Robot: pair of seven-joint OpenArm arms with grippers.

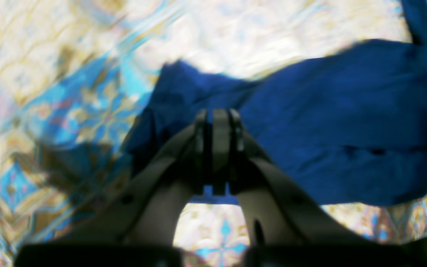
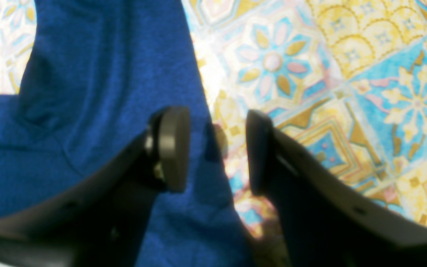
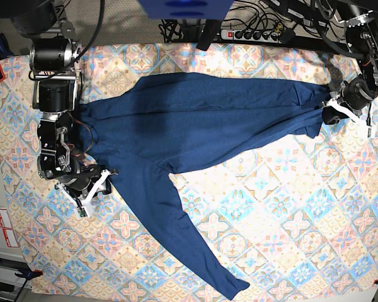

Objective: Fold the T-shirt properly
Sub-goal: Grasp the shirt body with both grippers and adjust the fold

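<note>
The dark navy T-shirt (image 3: 195,123) lies spread across the patterned tablecloth, and one long sleeve (image 3: 189,239) runs down toward the front edge. At the shirt's right end my left gripper (image 3: 332,106) is shut on a bunched edge of the fabric. The left wrist view shows its pads (image 1: 219,126) pressed together with blue T-shirt (image 1: 347,122) cloth draping away from them. My right gripper (image 3: 96,185) stands open at the shirt's left edge. In the right wrist view the right gripper (image 2: 217,152) straddles that edge: one pad is over the T-shirt (image 2: 87,92), the other over bare tablecloth.
The tablecloth (image 3: 290,214) covers the whole table. A power strip and cables (image 3: 258,31) lie at the front left corner. Both arm bases stand at the back corners. A white label (image 3: 0,226) sits off the left edge.
</note>
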